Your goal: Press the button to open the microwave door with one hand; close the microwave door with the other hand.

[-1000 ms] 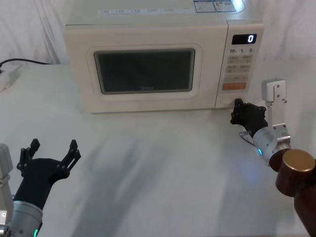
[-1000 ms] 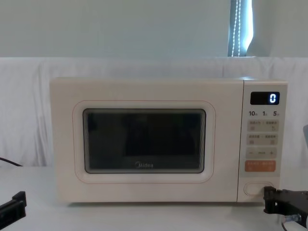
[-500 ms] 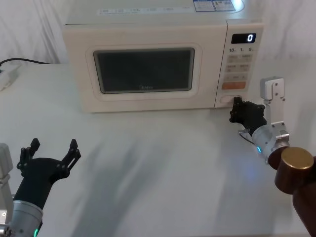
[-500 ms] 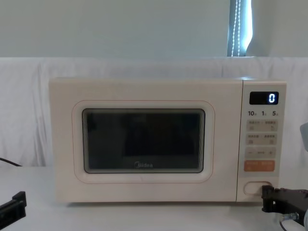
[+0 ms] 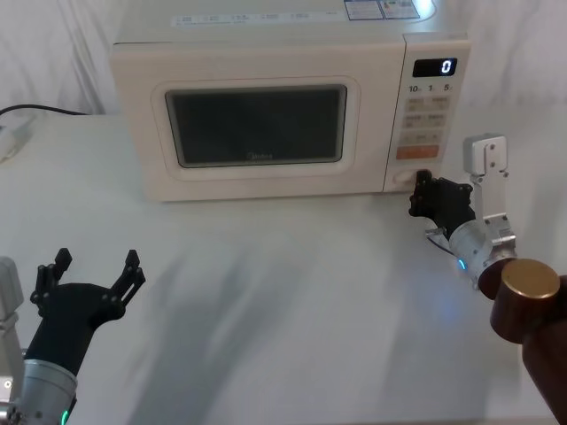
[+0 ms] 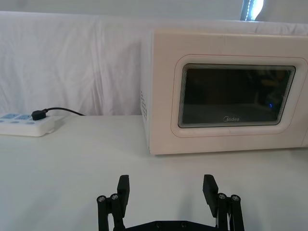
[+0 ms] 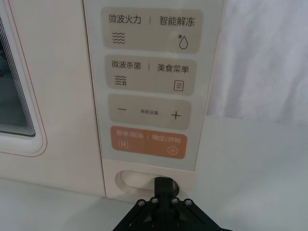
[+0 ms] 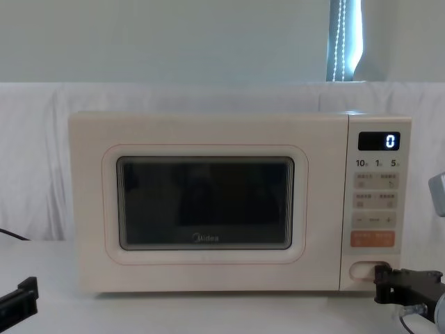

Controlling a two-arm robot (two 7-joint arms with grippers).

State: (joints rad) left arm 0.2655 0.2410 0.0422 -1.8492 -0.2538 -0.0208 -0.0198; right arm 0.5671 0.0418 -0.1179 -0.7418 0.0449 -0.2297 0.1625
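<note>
The cream microwave (image 5: pixel 266 55) stands at the back of the table, its display reading 0. The microwave door (image 5: pixel 143 124) with the dark window lies flush and closed. The button (image 7: pixel 132 179) sits at the bottom of the control strip, under the orange key. My right gripper (image 7: pixel 162 186) is shut, and its joined tip rests against the button's right part. The chest view shows the same contact between my right gripper (image 8: pixel 381 275) and the button (image 8: pixel 357 270). My left gripper (image 5: pixel 89 273) hangs open low at the near left, far from the microwave, holding nothing.
A white power strip (image 6: pixel 26 130) with a black cable lies at the far left of the table (image 5: pixel 292 292). White cloth hangs behind. My right arm's brown joint cap (image 5: pixel 530 283) stands at the near right.
My right gripper has moved forward to the button, and its tip now touches it. The microwave sits slightly further left in both views. The left arm has not moved.
</note>
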